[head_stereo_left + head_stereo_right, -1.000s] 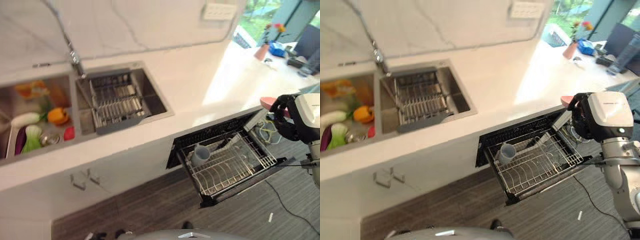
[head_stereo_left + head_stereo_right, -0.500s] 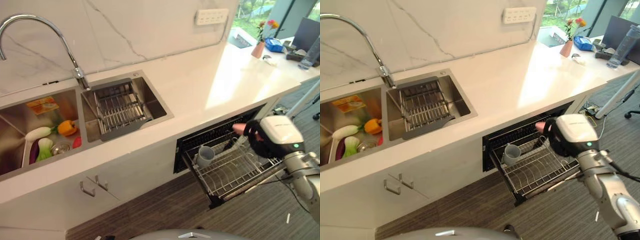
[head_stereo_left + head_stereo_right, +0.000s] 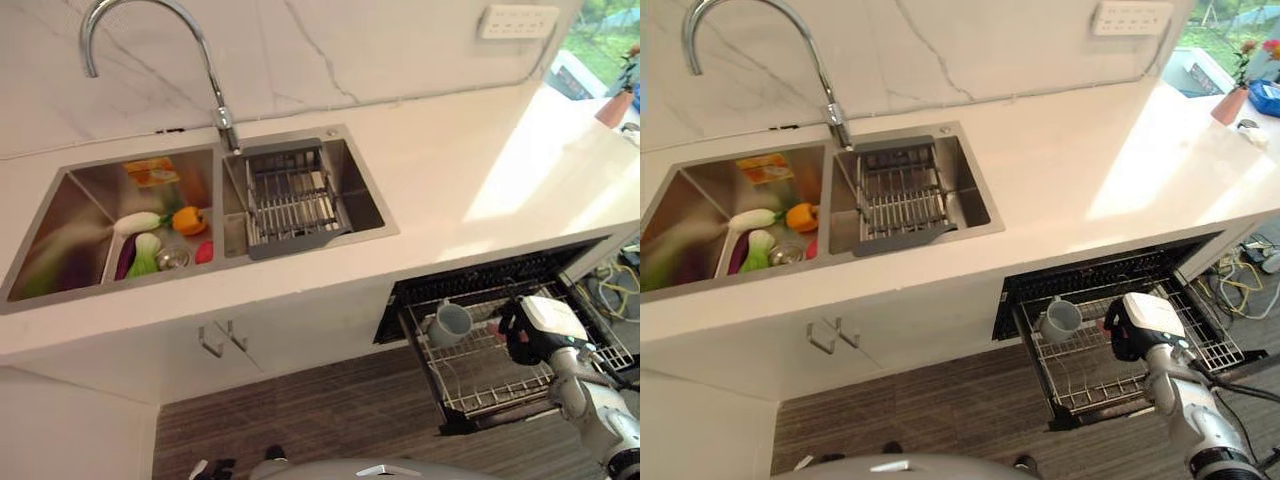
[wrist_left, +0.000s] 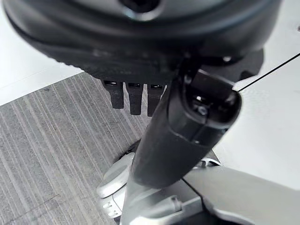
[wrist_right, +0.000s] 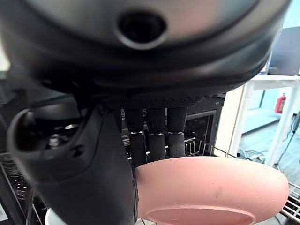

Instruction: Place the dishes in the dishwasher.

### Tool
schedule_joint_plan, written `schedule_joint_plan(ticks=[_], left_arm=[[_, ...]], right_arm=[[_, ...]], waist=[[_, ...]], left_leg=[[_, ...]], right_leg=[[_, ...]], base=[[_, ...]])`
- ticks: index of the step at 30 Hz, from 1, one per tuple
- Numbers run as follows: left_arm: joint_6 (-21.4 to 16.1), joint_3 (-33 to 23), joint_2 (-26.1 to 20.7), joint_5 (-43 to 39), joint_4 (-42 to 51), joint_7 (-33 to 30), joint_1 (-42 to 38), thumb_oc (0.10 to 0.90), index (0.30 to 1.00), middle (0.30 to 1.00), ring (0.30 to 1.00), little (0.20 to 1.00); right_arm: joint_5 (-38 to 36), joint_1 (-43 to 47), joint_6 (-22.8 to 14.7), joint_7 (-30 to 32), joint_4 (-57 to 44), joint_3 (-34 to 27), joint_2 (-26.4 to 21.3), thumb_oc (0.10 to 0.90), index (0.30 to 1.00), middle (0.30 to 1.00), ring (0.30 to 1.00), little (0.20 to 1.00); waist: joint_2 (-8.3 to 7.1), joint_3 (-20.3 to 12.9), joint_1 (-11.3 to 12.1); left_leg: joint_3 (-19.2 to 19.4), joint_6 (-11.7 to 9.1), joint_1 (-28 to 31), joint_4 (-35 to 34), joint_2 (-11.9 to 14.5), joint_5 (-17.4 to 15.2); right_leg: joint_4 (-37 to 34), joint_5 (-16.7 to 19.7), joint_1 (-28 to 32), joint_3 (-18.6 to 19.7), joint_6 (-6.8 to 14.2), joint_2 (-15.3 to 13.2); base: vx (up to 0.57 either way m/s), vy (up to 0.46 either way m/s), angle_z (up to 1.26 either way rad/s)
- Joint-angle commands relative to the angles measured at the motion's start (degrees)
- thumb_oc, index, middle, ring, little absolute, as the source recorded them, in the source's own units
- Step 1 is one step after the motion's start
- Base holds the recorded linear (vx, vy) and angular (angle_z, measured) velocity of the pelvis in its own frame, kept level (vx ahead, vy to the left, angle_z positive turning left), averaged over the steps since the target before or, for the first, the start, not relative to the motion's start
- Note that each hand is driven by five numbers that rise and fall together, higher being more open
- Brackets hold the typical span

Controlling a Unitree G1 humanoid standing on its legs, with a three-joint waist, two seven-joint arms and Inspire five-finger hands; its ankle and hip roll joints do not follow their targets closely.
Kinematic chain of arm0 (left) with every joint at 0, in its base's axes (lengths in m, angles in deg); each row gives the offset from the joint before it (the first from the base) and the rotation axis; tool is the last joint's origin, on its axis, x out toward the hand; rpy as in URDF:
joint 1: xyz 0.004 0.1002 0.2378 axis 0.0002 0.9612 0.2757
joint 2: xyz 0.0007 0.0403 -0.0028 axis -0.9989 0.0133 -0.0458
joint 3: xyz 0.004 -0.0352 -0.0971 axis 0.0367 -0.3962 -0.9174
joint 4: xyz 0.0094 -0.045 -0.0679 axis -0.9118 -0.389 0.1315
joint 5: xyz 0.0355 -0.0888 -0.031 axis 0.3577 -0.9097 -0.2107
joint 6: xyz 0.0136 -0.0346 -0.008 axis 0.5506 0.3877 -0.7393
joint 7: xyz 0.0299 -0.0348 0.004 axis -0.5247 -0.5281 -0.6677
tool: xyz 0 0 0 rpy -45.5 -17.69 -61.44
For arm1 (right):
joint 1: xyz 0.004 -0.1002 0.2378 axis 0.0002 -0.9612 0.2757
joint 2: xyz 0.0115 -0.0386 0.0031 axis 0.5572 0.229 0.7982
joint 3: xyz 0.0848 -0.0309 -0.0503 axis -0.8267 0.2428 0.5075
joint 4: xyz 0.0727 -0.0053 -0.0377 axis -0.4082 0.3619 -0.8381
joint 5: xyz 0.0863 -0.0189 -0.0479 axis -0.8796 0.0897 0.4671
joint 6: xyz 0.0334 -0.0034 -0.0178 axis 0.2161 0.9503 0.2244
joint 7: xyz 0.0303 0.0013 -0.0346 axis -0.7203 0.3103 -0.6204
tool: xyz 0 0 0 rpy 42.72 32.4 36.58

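Left eye view: white table (image 3: 450,170) with double sink (image 3: 60,210); left basin holds vegetables (image 3: 150,235), right basin a wire drainer (image 3: 292,195), faucet (image 3: 150,40) arching above. Below the table edge the dishwasher rack (image 3: 480,365) is pulled out, a grey mug (image 3: 450,322) lying at its left end. Right hand (image 3: 522,335) sits over the rack's middle, just right of the mug, a sliver of pink bowl (image 3: 494,331) at its fingers. Right eye view: same layout, right hand (image 3: 1130,330) above rack wires, mug (image 3: 1060,318) close beside it, socket plate (image 3: 1132,17) on the wall, vase (image 3: 1230,103) far right on the table. Left wrist view: left hand (image 4: 140,96), fingers hanging straight and relaxed over grey floor (image 4: 51,140), holding nothing. Right wrist view: right hand (image 5: 154,136) pinching the pink bowl (image 5: 211,187) by its rim between fingers and thumb, rack wires (image 5: 290,199) behind and below.
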Motion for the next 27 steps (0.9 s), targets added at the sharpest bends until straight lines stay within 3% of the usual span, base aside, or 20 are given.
schedule_joint_plan(ticks=[1, 2, 3, 7, 16, 22, 27], left_arm=[[-1.15, 3.40, -0.42, 0.29, -1.94, -0.12, -2.27, 0.800, 0.900, 0.900, 0.900, 0.900], [-1.05, 3.44, -0.30, 0.19, -1.87, -0.14, -2.27, 0.800, 0.900, 0.900, 0.900, 0.900], [-0.99, 3.50, -0.21, 0.18, -1.93, -0.19, -2.33, 0.800, 0.900, 0.900, 0.900, 0.900], [-0.91, 3.49, -0.04, 0.02, -1.45, -0.34, -2.20, 0.800, 0.900, 0.900, 0.900, 0.900], [-0.89, 3.76, -0.06, 0.24, 0.23, -0.14, -1.93, 0.800, 0.900, 0.900, 0.900, 0.900], [-0.73, 3.72, 0.28, 0.43, 0.67, 0.08, -1.93, 0.800, 0.900, 0.900, 0.900, 0.900], [-0.46, 2.54, 0.97, -0.25, 0.49, -0.31, -2.88, 0.800, 0.900, 0.900, 0.900, 0.900]], right_arm=[[-3.97, 7.85, 0.84, 6.03, 0.60, 0.97, -1.49, 0.400, 0.300, 0.300, 0.300, 0.300], [-5.19, 7.81, 0.99, 5.87, 1.03, 0.84, -0.39, 0.513, 0.469, 0.469, 0.469, 0.469], [-6.22, 7.58, 1.07, 5.68, 1.14, 0.83, 0.71, 0.800, 0.900, 0.900, 0.900, 0.900], [-8.63, 6.65, 1.06, 5.81, 2.06, 0.38, 3.49, 0.800, 0.900, 0.900, 0.900, 0.900], [-9.32, 3.71, 1.01, 7.06, -3.44, -4.53, 2.23, 0.800, 0.900, 0.900, 0.900, 0.900], [-9.62, 0.64, 1.38, 8.36, -9.27, -11.14, 0.47, 0.800, 0.900, 0.900, 0.900, 0.900], [-11.37, -4.19, 3.20, 13.12, -15.00, -23.59, -0.82, 0.800, 0.900, 0.900, 0.900, 0.900]], waist=[[-0.59, -0.94, 0.72], [-0.41, -0.92, 0.77], [-0.34, -0.90, 0.75], [-0.01, -0.94, 0.72], [0.35, -1.12, -0.17], [0.32, -1.43, -1.03], [-0.06, -1.54, -3.34]], left_leg=[[0.11, 1.63, -0.67, 1.92, 0.76, -2.69], [-0.06, 1.63, -0.71, 1.83, 0.71, -2.64], [-0.20, 1.65, -0.70, 1.80, 0.63, -2.64], [-0.74, 1.72, -0.56, 1.61, 0.34, -2.71], [-0.71, 1.85, 0.08, 1.75, 0.15, -3.10], [-0.18, 1.96, 0.41, 2.03, 0.33, -3.51], [0.74, 2.06, 0.77, 1.90, 0.47, -3.80]], right_leg=[[0.94, -4.53, 2.61, 1.96, 2.70, -3.06], [0.94, -4.53, 2.63, 1.87, 2.71, -3.09], [0.93, -4.59, 2.67, 1.80, 2.67, -3.10], [0.92, -4.67, 2.97, 1.55, 2.60, -3.23], [0.95, -4.60, 3.09, 2.00, 2.54, -3.30], [0.98, -4.42, 2.71, 2.73, 2.60, -3.32], [1.02, -4.13, 1.73, 4.26, 2.70, -3.18]], base=[[0.00, -0.018, 0.09], [0.00, -0.013, 0.14], [0.00, -0.008, 0.16], [0.00, -0.006, 0.05], [0.00, 0.000, 0.00], [0.00, 0.001, -0.03], [-0.01, 0.002, -0.08]])
